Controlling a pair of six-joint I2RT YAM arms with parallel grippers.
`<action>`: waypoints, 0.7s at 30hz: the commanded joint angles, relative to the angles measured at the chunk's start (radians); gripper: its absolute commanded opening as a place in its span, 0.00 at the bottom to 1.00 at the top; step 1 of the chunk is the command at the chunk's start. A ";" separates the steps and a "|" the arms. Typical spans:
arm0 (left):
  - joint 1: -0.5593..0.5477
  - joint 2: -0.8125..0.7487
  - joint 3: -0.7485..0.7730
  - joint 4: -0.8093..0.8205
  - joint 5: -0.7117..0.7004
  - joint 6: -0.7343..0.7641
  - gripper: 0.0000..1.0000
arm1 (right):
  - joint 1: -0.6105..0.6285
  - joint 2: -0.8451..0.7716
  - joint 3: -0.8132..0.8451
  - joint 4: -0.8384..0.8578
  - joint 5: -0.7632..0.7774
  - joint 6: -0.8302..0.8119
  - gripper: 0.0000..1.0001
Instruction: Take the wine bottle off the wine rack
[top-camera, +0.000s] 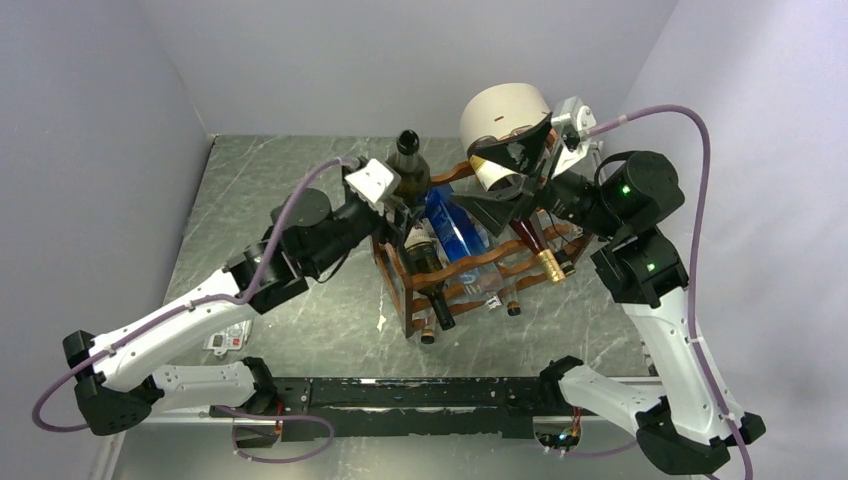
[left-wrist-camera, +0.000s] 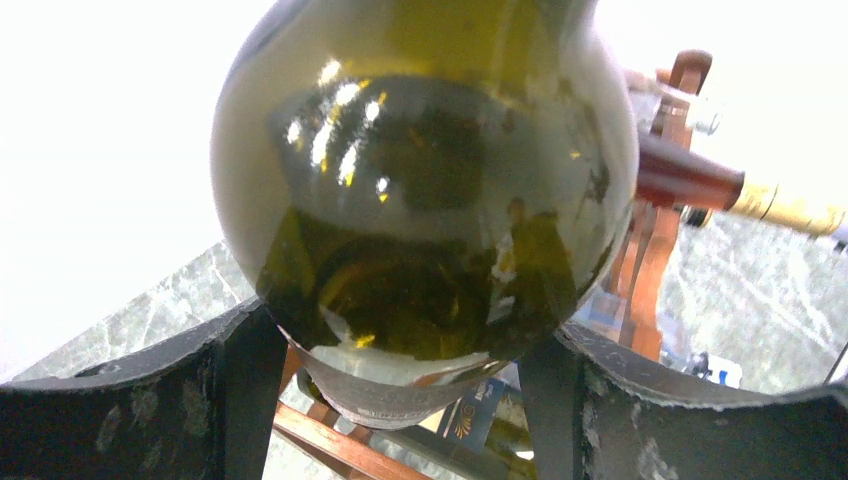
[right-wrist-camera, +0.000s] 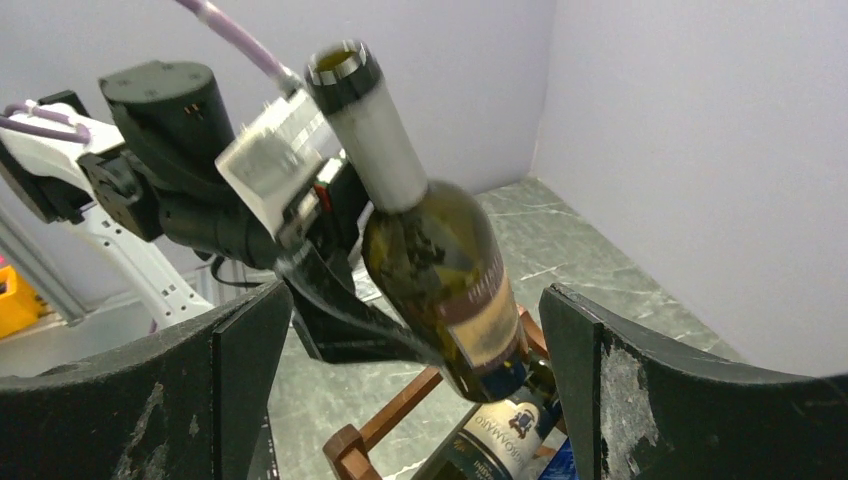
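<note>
A dark green wine bottle (top-camera: 407, 160) stands tilted, neck up, at the back left top of the reddish-brown wine rack (top-camera: 480, 270). My left gripper (top-camera: 403, 200) is shut on its lower body. In the left wrist view the bottle (left-wrist-camera: 420, 200) fills the gap between both fingers (left-wrist-camera: 245, 380). In the right wrist view the bottle (right-wrist-camera: 440, 260) hangs just above a labelled bottle (right-wrist-camera: 500, 435) lying in the rack (right-wrist-camera: 360, 440), with the left gripper (right-wrist-camera: 330, 300) clasped round it. My right gripper (right-wrist-camera: 415, 295) is open, its fingers wide on either side and apart from the glass.
Several other bottles lie in the rack, among them a blue one (top-camera: 455, 225) and a gold-capped one (top-camera: 540, 255). A white-and-orange cylinder (top-camera: 505, 120) shows above the right gripper (top-camera: 505, 180). Grey walls close the table on three sides. A small packet (top-camera: 228, 340) lies near the left arm.
</note>
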 joint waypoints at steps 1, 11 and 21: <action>0.020 -0.015 0.159 0.040 -0.031 -0.047 0.07 | 0.004 -0.029 -0.004 0.008 0.066 0.014 1.00; 0.190 0.018 0.317 -0.039 0.043 -0.036 0.07 | 0.005 -0.084 -0.038 -0.066 0.130 0.003 1.00; 0.452 0.038 0.293 0.026 0.147 -0.056 0.07 | 0.004 -0.117 -0.073 -0.142 0.174 -0.023 1.00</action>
